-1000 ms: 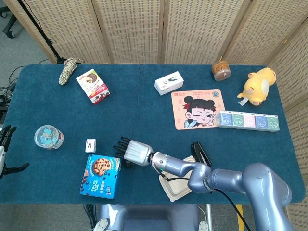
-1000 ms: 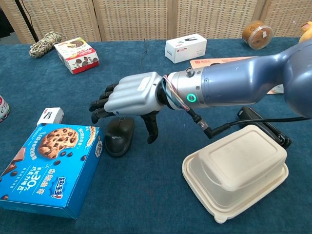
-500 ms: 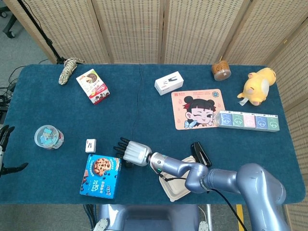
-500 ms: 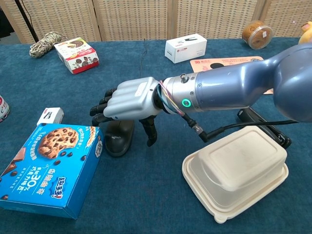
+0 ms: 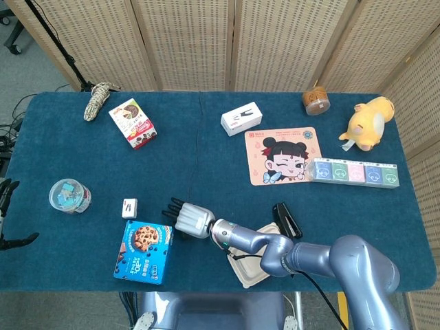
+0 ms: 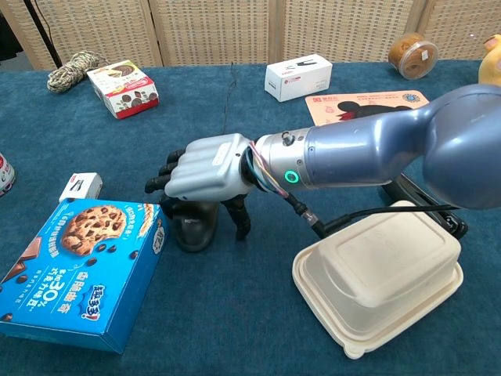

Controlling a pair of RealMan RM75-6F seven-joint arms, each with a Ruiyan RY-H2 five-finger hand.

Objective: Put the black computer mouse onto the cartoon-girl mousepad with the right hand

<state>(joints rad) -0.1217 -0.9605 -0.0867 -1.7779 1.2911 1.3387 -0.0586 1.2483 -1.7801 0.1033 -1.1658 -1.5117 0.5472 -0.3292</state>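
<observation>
Presently, the black computer mouse lay on the table just beside the cookie box, well apart from the cartoon-girl mousepad. We found the right hand poised directly over it, fingers spread above and thumb down its right side; whether contact existed we could not tell. We judged a sound grasp required closing across the mouse's flanks, then lifting clear of the takeaway container. We noted the left hand idle at the table edge, fingers apart.

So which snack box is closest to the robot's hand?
The blue cookie box, just beside the right hand and the black mouse. The other snack box, white and red, sits far back by the rope.
</observation>
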